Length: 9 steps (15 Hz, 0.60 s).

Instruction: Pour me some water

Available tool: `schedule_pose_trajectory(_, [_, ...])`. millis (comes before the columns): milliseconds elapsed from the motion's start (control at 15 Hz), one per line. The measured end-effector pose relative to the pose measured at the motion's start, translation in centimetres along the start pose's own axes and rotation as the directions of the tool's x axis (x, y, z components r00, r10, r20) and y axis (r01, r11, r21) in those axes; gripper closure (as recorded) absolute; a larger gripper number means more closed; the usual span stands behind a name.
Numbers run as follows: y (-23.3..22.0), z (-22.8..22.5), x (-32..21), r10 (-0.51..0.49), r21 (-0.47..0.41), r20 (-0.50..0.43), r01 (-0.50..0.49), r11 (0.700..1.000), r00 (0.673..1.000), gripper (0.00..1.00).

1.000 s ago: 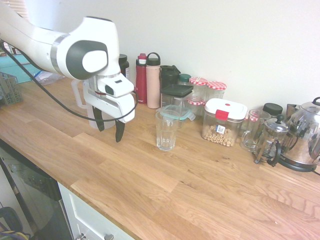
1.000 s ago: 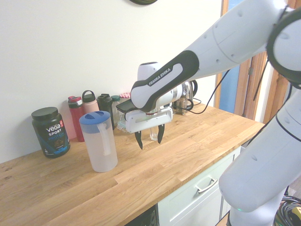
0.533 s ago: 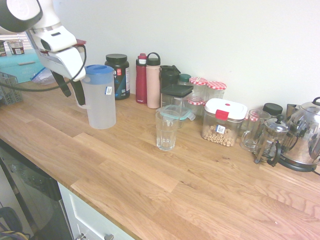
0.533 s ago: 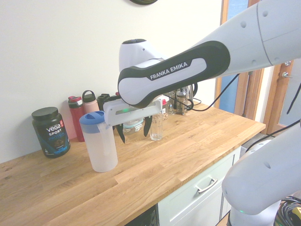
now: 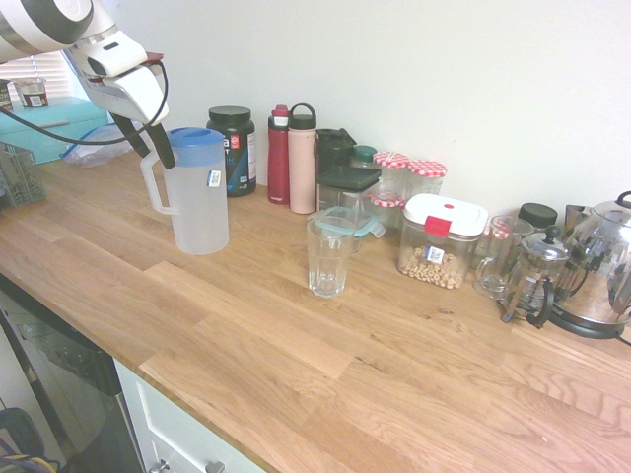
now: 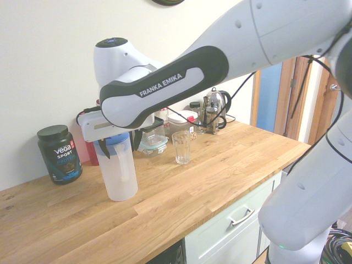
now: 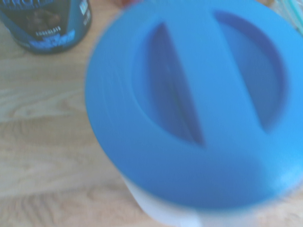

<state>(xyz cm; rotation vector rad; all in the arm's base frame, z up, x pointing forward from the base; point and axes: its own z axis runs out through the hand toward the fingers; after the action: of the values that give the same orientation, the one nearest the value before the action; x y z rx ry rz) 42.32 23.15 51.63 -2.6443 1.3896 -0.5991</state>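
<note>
Gripper is up over the pitcher, jaws spread wide and empty, dark fingers hanging just beside the blue lid on the handle side. The pitcher stands upright on the wooden counter, toward its back edge, near the black tub. The empty glass stands well apart from it, in front of the jars and bottles along the wall.

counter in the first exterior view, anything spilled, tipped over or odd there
Nothing stands out. The pitcher stands upright with its blue lid on, the glass is upright and looks empty, and the wooden counter shows no puddle. The open gripper is by the pitcher's handle, holding nothing.
</note>
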Motion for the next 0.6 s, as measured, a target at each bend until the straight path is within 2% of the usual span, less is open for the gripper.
schedule_pose_trajectory(267, [-0.9, 3.3, -0.3, 0.022, -0.026, -0.022, -0.023, 0.999, 1.0, 1.0])
schedule_pose_trajectory(600, [-1.0, 3.4, -0.6, 0.019, -0.023, -0.002, -0.019, 1.0, 1.0, 1.0])
